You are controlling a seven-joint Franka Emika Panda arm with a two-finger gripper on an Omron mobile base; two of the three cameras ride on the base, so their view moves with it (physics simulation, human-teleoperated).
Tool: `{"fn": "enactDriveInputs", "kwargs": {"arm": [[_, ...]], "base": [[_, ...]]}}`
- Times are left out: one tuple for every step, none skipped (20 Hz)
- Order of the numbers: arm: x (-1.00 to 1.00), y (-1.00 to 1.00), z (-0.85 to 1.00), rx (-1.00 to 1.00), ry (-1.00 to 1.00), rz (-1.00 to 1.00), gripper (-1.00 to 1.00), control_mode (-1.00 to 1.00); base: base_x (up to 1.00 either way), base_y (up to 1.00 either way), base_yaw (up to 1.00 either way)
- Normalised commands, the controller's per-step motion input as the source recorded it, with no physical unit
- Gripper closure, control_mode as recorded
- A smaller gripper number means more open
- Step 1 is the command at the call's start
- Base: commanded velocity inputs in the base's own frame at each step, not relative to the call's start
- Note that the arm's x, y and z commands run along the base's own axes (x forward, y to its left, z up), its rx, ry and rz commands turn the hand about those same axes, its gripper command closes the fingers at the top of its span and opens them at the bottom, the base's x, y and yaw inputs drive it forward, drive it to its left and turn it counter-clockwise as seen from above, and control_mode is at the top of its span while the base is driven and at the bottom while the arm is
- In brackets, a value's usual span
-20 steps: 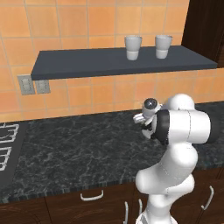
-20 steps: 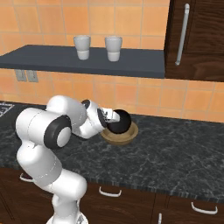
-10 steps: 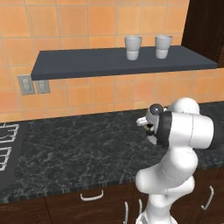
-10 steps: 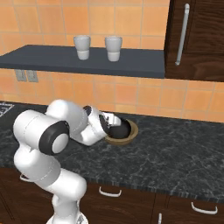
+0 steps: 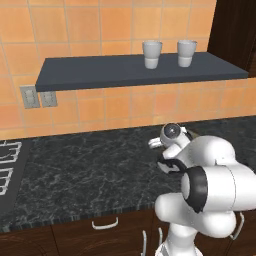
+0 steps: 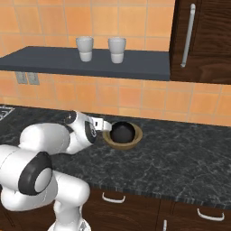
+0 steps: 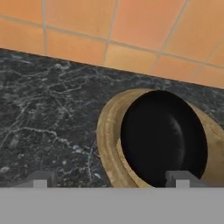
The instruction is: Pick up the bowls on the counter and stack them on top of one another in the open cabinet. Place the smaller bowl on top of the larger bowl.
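Reaching lower than a second ago, the hand (image 7: 111, 180), fingers spread, straddled the brown bowl's (image 7: 108, 135) rim; black bowl (image 7: 164, 138) already nested inside

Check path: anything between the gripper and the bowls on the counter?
Nothing visible. The gripper sits right at the larger bowl, the smaller bowl nested in it. Fingertips straddle the near rim; only bare counter lies beside it.

No readable text or labels anywhere
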Motion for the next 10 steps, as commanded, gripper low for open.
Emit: {"fn": "enactDriveInputs", "kwargs": {"arm": [[0.0, -0.19, 0.54, 0.12, -0.22, -0.05, -1.0, -1.0], [0.0, -0.38, 1.0, 0.21, 0.0, -0.08, -1.0, -1.0], [0.0, -0.59, 1.0, 0.22, 0.04, -0.1, -1.0, -1.0], [0.0, -0.78, 0.99, 0.24, 0.15, -0.13, -1.0, -1.0], [0.0, -0.91, 0.79, 0.23, 0.28, -0.14, -1.0, -1.0], [0.0, -1.0, 0.52, 0.22, 0.34, -0.14, -1.0, -1.0], [-0.21, -1.0, 0.11, 0.24, 0.2, -0.1, -1.0, -1.0], [-0.29, -1.0, 0.0, 0.25, 0.1, -0.08, -1.0, -1.0], [-0.16, -1.0, 0.0, 0.28, 0.14, -0.09, -1.0, -1.0], [-0.03, -1.0, 0.0, 0.32, 0.25, -0.11, -1.0, -1.0]], "base": [[0.0, 0.0, 0.0], [0.0, 0.0, 0.0], [0.0, 0.0, 0.0], [0.0, 0.0, 0.0], [0.0, 0.0, 0.0], [0.0, 0.0, 0.0], [0.0, 0.0, 0.0], [0.0, 0.0, 0.0], [0.0, 0.0, 0.0], [0.0, 0.0, 0.0]]}}
